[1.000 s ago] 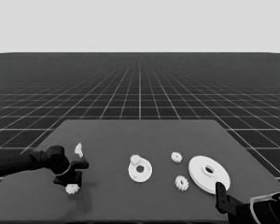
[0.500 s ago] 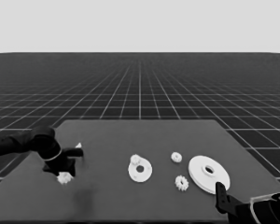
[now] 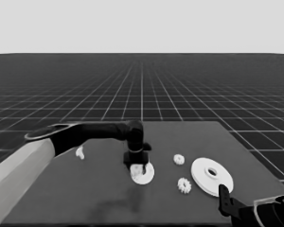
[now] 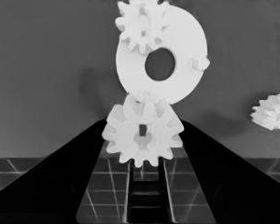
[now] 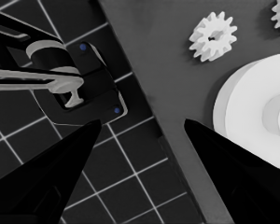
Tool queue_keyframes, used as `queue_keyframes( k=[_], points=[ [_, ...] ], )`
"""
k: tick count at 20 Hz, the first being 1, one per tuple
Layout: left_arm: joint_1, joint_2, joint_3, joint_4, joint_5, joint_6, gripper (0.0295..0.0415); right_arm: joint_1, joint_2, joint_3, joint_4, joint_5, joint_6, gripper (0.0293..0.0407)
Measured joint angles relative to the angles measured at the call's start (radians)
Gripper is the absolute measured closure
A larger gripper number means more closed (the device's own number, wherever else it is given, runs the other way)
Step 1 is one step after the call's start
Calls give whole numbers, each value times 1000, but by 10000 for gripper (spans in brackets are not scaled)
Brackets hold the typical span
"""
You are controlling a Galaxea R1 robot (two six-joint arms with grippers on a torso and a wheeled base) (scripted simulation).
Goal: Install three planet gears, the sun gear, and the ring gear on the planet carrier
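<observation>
1. Surface [image 3: 104,203]: dark, carries all the parts. Landmark for places below = smaller round part.
2. Larger round part [image 3: 211,176], i.e. ring gear: lies flat, well apart from the smaller round part, toward the right arm's side. Not yet fitted.
3. Smaller round part [image 3: 145,174], i.e. planet carrier: lies flat near mid-surface. Left wrist view shows one gear [image 4: 140,25] already seated on it at the rim, plus a bare peg [image 4: 199,63] beside its centre hole.
4. Left pincer [image 3: 137,165]: hangs right over the smaller round part's near-left edge, closed on a planet gear [image 4: 143,135], which sits between the two fingers just above the disc's rim.
5. Right pincer [image 3: 223,196]: parked at the surface's corner, beyond the larger round part from the landmark. Fingers stand apart w/ nothing between them.
6. Two loose gears: both between the smaller round part and the larger round part, nearer the larger.
7. Thin white piece [image 3: 79,152]: well apart from the landmark, on the left arm's side.
8. Risks (judgement): held gear's bore may miss its peg, so it lands tilted on the rim; its teeth could clash w/ the seated gear; a sideways shove from the descent could slide the disc, since nothing pins it.
</observation>
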Motion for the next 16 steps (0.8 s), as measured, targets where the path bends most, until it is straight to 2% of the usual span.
queue_keyframes(
  k=[2, 3, 5, 12, 14, 15, 16],
  points=[
    [0, 9, -15, 0, -1, 6, 398, 0, 0, 0, 0, 0, 0, 315],
    [67, 16, -47, 71, -8, 29, 398, 0, 0, 0, 0, 0, 0, 315],
    [139, 26, -92, 136, -23, 60, 398, 0, 0, 0, 0, 0, 0, 315],
    [169, 33, -120, 167, -34, 79, 398, 0, 0, 0, 0, 0, 0, 315],
    [170, 33, -121, 167, -34, 79, 339, 0, 0, 0, 0, 0, 0, 315],
    [170, 33, -121, 167, -35, 79, 330, 0, 0, 0, 0, 0, 0, 315],
    [170, 33, -121, 167, -35, 79, 327, 0, 0, 0, 0, 0, 0, 315]
  ],
)
